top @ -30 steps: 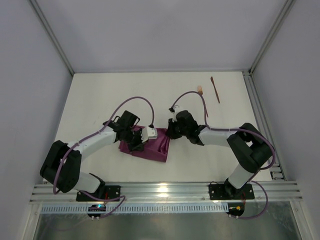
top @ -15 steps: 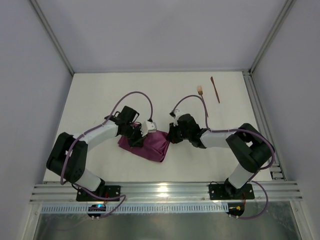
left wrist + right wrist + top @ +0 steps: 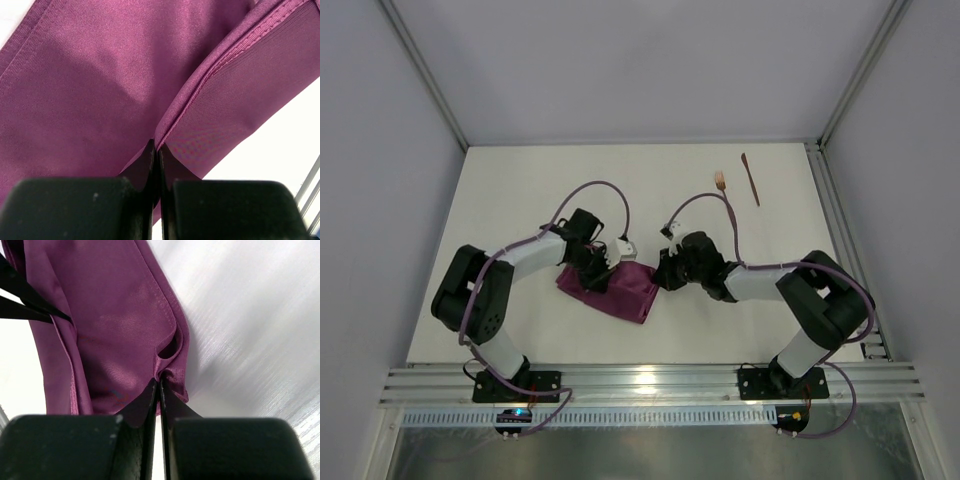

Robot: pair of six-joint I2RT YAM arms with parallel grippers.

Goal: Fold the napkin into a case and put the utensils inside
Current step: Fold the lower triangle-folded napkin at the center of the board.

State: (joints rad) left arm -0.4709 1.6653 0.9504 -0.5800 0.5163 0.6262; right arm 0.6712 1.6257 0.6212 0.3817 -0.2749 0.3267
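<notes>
The magenta-purple napkin lies partly folded on the white table between the two arms. My left gripper is shut on a hemmed edge of the napkin near its middle. My right gripper is shut on the napkin's right corner, where the cloth bunches into a small loop. The copper fork and the thin copper knife lie side by side at the far right of the table, apart from both grippers.
The metal rail runs along the near edge under the arm bases. Frame posts stand at the back corners. Purple cables arch above both wrists.
The left gripper has moved slightly lower. The right gripper slid slightly nearer with its corner. The cloth now lies flatter.
</notes>
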